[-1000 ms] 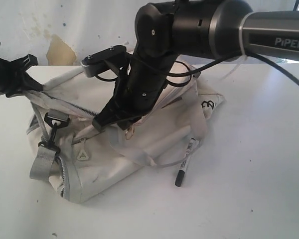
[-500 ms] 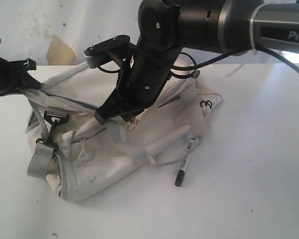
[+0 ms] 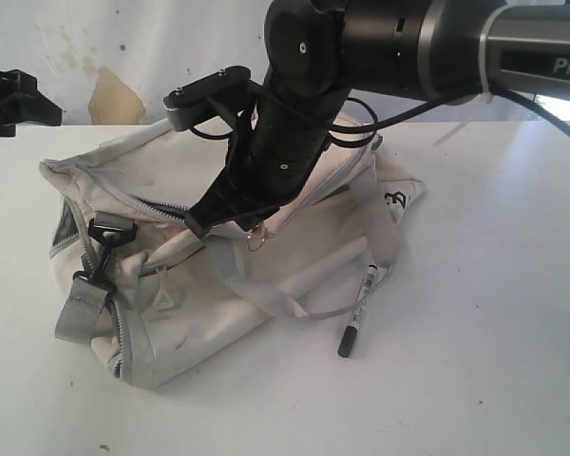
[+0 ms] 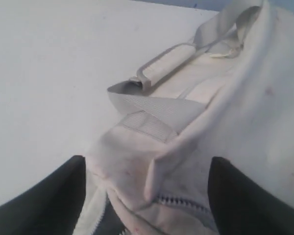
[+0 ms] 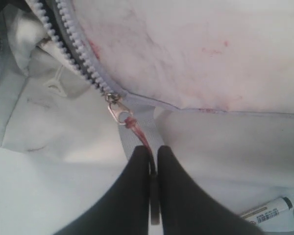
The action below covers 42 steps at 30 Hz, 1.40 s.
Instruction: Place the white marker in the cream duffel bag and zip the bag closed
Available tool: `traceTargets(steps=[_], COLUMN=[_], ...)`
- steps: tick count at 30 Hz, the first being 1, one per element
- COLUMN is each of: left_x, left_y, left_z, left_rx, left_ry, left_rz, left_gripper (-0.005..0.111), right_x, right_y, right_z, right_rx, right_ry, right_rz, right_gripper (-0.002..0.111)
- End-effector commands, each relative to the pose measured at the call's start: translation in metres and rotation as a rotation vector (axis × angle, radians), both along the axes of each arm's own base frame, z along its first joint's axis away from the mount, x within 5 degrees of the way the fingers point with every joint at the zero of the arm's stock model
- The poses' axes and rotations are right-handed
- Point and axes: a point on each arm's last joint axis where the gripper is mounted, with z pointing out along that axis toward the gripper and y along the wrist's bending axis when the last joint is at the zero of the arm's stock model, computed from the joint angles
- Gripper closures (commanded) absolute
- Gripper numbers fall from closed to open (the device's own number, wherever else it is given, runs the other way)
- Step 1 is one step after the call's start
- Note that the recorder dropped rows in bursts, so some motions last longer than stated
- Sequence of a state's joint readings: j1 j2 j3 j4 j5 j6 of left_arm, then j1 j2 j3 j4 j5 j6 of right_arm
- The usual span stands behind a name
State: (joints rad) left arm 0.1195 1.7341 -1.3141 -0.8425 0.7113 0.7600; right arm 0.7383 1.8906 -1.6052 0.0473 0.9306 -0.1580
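Right wrist view: right hand (image 5: 153, 149) pinches the zipper pull (image 5: 129, 122) tight; left hand (image 4: 147, 161) stands spread wide.

Exterior high oblique, wrists far apart, only right on bag (image 3: 199, 318)

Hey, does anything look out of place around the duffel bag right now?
Yes. The white marker lies on the table beside the cream duffel bag, not inside it, yet the right gripper is shut on the zipper pull. Zipping now would likely leave it out. The bag is also smudged and slumped.
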Motion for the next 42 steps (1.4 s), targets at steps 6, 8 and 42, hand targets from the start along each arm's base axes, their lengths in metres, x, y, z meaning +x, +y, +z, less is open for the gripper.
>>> traceTargets(steps=[6, 8, 42], left_x=[-0.036, -0.041, -0.075], left_y=[-0.016, -0.02, -0.123], left_z=[0.017, 0.019, -0.022], left_rx=[0.107, 0.107, 0.493], left_ry=[0.019, 0.023, -0.393], left_rz=[-0.43, -0.494, -1.105], left_gripper=[0.03, 0.03, 0.044], right_x=[0.004, 0.004, 0.003], right_y=[-0.005, -0.005, -0.005], right_z=[0.005, 0.005, 0.005], right_rx=[0.011, 0.011, 0.021], right_ry=[-0.024, -0.024, -0.014], right_rz=[-0.017, -0.017, -0.02], right_gripper=[0.108, 0.108, 0.108])
